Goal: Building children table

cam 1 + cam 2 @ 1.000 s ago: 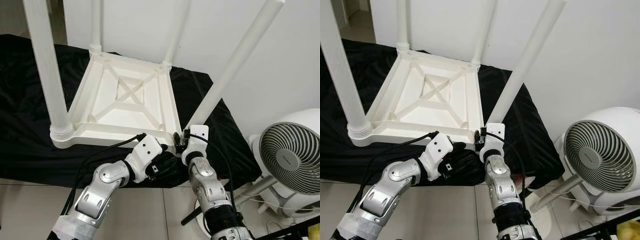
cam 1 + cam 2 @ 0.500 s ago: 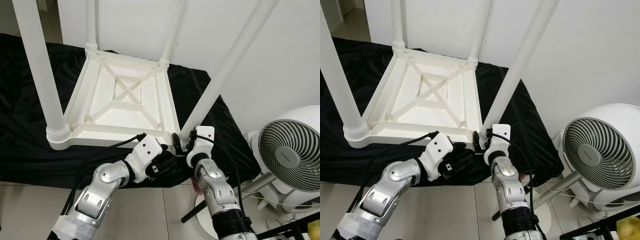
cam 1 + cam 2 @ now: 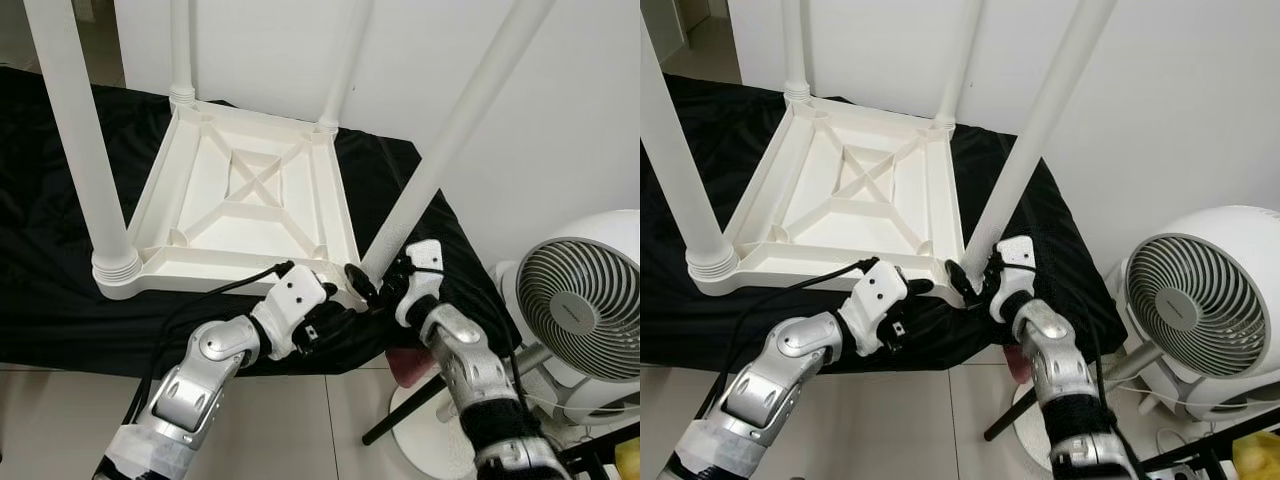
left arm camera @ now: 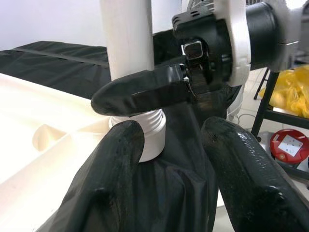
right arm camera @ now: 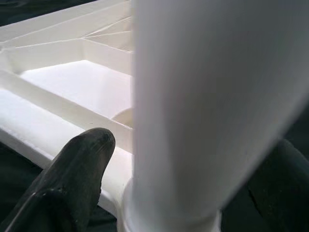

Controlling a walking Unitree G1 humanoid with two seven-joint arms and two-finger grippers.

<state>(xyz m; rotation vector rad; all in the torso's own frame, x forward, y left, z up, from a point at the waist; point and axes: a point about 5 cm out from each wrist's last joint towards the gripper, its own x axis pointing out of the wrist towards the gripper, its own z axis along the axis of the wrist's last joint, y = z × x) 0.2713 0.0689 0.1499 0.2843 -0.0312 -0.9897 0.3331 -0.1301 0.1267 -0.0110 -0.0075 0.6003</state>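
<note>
The white table (image 3: 250, 200) lies upside down on a black cloth (image 3: 50, 230), legs pointing up. The right gripper (image 3: 372, 285) has its fingers (image 5: 77, 159) open on either side of the base of the near right leg (image 3: 450, 140), at the table's near right corner. The left gripper (image 3: 330, 318) hangs just left of it, fingers (image 4: 116, 159) spread apart and holding nothing. A fan (image 3: 580, 310) stands at the right.

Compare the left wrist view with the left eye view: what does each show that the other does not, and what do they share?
Left wrist view alone: the threaded collar at the leg's base, and a red-and-white object on the floor.

Left eye view alone: the whole upturned white table with four legs, and a white fan.

Both: the near right leg, the right gripper at its base, and the black cloth.
</note>
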